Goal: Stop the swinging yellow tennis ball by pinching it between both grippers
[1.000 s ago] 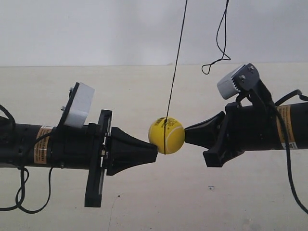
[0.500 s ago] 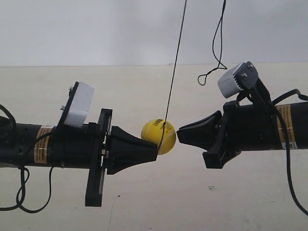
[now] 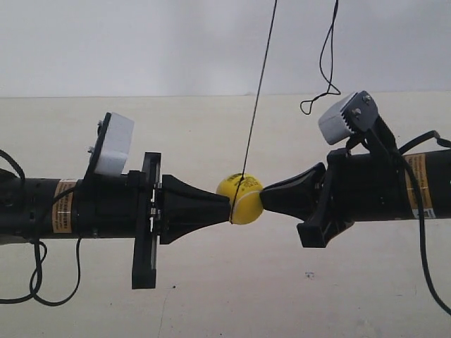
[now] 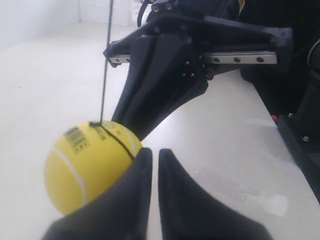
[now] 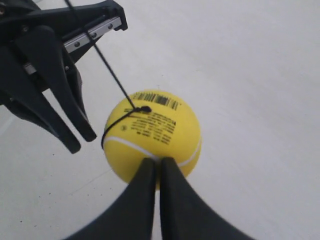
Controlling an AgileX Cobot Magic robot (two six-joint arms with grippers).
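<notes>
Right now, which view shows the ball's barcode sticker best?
Right wrist view: the barcode sticker faces the camera on the yellow tennis ball, bars distinct. Left wrist view shows it slanted, blurrier. Exterior view: only dark specks on the ball, unreadable.

yellow tennis ball [image 3: 239,199] swung back, not yet pinched

Black cylindrical arms [image 3: 106,211] with orange labels [image 3: 62,211], white camera boxes [image 3: 116,144], tapered black claws [image 3: 227,209].

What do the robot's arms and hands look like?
Both arms, at the exterior view's left and right, are black cylinders with orange labels and trailing black cables. Each hand, left and right, is a black tapered beak, topped by a white-grey camera.
</notes>
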